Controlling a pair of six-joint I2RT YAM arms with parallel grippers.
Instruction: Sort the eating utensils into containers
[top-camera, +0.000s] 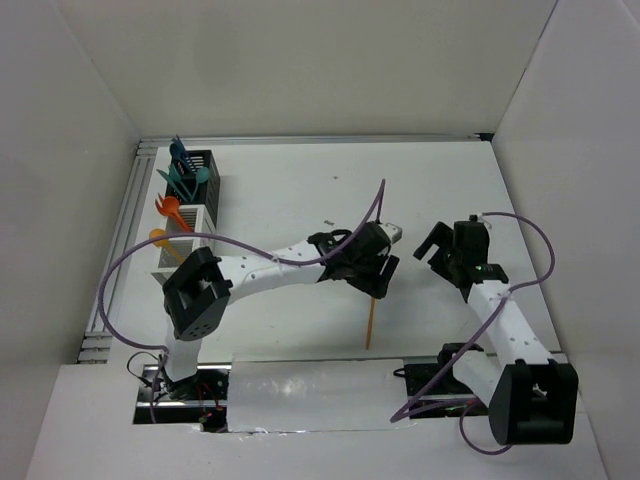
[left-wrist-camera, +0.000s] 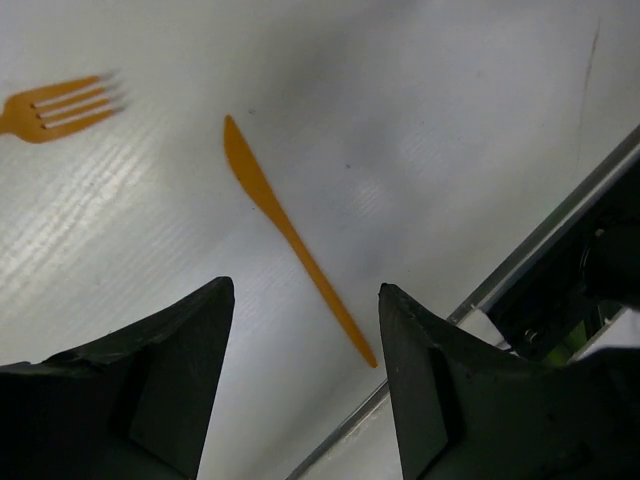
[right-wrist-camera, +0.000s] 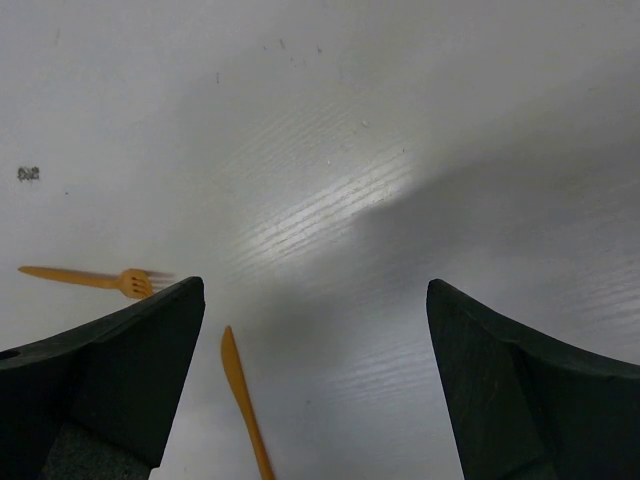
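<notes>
An orange knife (top-camera: 370, 322) (left-wrist-camera: 290, 235) (right-wrist-camera: 240, 390) lies flat on the white table, near its front edge. An orange fork (left-wrist-camera: 60, 108) (right-wrist-camera: 100, 280) lies to one side of it; the top view hides the fork under the left arm. My left gripper (top-camera: 378, 268) (left-wrist-camera: 305, 287) hovers over the knife's blade end, open, holding nothing. My right gripper (top-camera: 448, 250) (right-wrist-camera: 315, 285) is open and empty over bare table to the right. At the far left stand the black container (top-camera: 203, 172), holding teal and blue utensils, and the white container (top-camera: 182, 238), holding orange ones.
A metal rail (left-wrist-camera: 545, 240) runs along the table's near edge, close to the knife's handle tip. Another rail (top-camera: 125, 230) borders the left side behind the containers. White walls enclose the table. Purple cables (top-camera: 380, 200) loop above both arms.
</notes>
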